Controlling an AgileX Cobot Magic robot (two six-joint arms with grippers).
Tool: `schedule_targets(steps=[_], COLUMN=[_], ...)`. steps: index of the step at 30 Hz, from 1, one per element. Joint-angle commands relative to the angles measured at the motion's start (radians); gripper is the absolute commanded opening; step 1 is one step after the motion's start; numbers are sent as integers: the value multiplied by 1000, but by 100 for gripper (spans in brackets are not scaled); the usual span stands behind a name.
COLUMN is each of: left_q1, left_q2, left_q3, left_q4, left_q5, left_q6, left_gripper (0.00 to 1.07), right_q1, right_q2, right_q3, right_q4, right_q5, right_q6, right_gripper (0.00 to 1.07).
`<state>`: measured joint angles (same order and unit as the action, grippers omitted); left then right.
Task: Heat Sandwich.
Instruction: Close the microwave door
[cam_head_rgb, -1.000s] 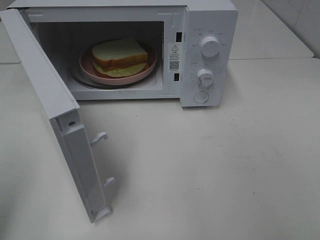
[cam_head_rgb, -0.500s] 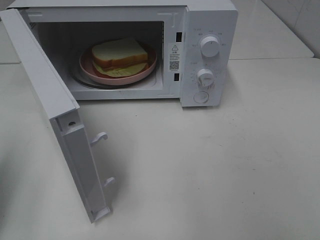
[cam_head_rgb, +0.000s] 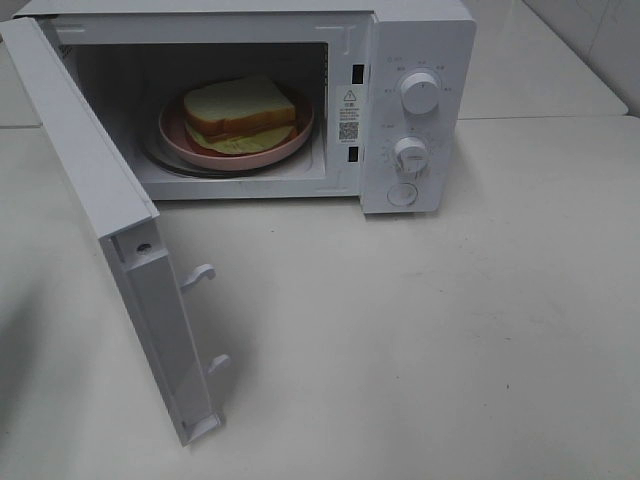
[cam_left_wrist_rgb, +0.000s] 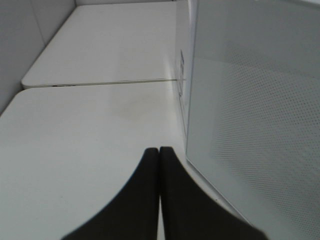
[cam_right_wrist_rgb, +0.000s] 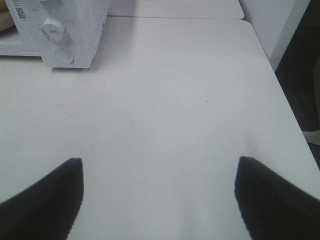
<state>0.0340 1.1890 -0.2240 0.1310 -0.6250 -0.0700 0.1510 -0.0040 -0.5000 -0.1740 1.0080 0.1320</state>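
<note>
Sandwich: the white-bread sandwich with green lettuce (cam_head_rgb: 240, 108) lies on a round pink plate (cam_head_rgb: 297, 139) inside the white microwave oven (cam_head_rgb: 420, 45).
Left claw (cam_left_wrist_rgb: 159, 150): pressed shut, empty, just outside the swung-out white door (cam_left_wrist_rgb: 250, 125); judged the nearer arm for closing it.
Right claw (cam_right_wrist_rgb: 159, 161): spread wide, empty, over the desk (cam_head_rgb: 450, 330).

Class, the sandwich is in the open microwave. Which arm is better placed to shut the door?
Likely left: the left gripper, jaws shut, sits just outside the door; the right gripper hovers open over the table.
</note>
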Motion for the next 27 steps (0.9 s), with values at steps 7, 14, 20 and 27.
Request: schedule_targets(steps=[7, 14, 20, 27], left_q1=[-25, -169, -244, -347], left_q2=[169, 311, 368, 415], left_q3=[-40, -78, -102, -156], left_q4=[132, 101, 74, -3], left_q5=[-152, -242, -284, -282], left_q6=[-88, -59, -44, 12], left_gripper=[0, 0, 0, 0], right_q1=[-8, -8, -8, -8], right_q2=[-27, -27, -27, -27], right_q3=[1, 1, 1, 1], right_q4=[2, 2, 2, 2], right_q5=[-12, -12, -12, -12], right_q6=[-4, -4, -4, -4], right_gripper=[76, 76, 76, 76])
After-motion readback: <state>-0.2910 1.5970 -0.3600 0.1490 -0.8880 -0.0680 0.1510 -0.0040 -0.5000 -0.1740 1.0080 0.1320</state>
